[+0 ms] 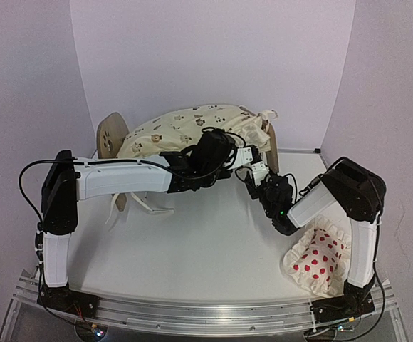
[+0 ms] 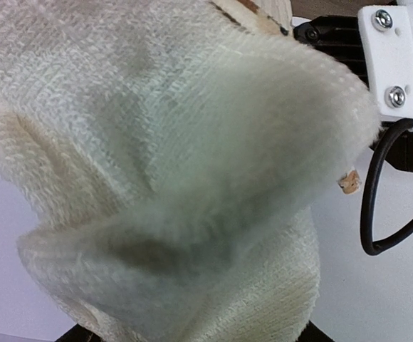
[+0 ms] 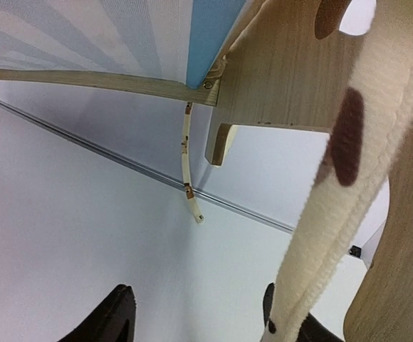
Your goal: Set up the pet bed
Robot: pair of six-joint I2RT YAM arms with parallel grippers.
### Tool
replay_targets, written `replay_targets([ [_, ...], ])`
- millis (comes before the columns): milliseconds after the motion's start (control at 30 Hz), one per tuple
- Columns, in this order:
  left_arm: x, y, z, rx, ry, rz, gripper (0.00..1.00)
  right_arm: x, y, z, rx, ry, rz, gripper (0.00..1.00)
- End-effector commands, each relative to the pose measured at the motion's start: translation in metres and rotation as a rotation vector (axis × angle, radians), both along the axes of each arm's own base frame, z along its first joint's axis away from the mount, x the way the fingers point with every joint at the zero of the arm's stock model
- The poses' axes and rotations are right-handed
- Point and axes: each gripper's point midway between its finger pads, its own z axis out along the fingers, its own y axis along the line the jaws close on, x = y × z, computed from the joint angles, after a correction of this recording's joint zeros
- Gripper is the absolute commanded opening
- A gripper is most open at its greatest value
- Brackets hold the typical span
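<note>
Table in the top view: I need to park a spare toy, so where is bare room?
Best is the middle front of the table, bordered by the left arm, the red-dotted pillow and the near rail. Crowded: the back, where pet bed, cushion and both arms' ends meet, and the right front corner under the right arm.

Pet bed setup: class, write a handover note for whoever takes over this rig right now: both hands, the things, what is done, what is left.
Left hand: appears closed on the cream animal-print cushion, bunched over the light plywood pet bed.
Right hand: open, holding nothing, by the bed's right end board; a tie strap of the cushion hangs at its fingers.
Pet bed, blue-and-white striped base: at the back of the white table.
White pillow with red dots: on the table by the right arm's base.
Done: cushion draped on the frame, not flat.
Left: probably seat the cushion, add the pillow.
</note>
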Motion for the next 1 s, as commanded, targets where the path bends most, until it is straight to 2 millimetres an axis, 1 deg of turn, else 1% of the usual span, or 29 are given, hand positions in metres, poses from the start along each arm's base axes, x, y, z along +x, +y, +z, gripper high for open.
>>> replay_targets([
  [0, -0.010, 0.025, 0.174, -0.456, -0.243, 0.035, 0.43, 0.008, 0.004, 0.022, 0.024, -0.066, -0.017, 0.52],
  [167, -0.010, 0.025, 0.172, -0.458, -0.239, 0.035, 0.43, 0.010, 0.003, 0.027, 0.015, -0.077, -0.026, 0.28],
  [300, -0.009, 0.024, 0.170, -0.457, -0.235, 0.036, 0.43, 0.010, 0.001, 0.028, 0.005, -0.080, -0.038, 0.05],
  [367, -0.009, 0.024, 0.169, -0.456, -0.235, 0.038, 0.43, 0.009, 0.001, 0.028, -0.002, -0.078, -0.036, 0.00],
  [500, -0.007, 0.022, 0.167, -0.452, -0.237, 0.042, 0.43, -0.003, 0.001, 0.020, 0.009, -0.051, 0.015, 0.00],
  [667, -0.002, 0.019, 0.159, -0.436, -0.239, 0.053, 0.43, -0.031, 0.008, -0.003, 0.015, 0.021, 0.151, 0.00],
  [800, 0.000, 0.015, 0.150, -0.430, -0.227, 0.052, 0.43, -0.055, 0.012, -0.020, 0.034, 0.085, 0.246, 0.00],
  [900, 0.001, 0.014, 0.141, -0.428, -0.212, 0.054, 0.43, -0.069, 0.013, -0.030, 0.054, 0.125, 0.291, 0.00],
  [967, 0.002, 0.014, 0.131, -0.423, -0.197, 0.057, 0.43, -0.076, 0.013, -0.032, 0.067, 0.140, 0.304, 0.00],
])
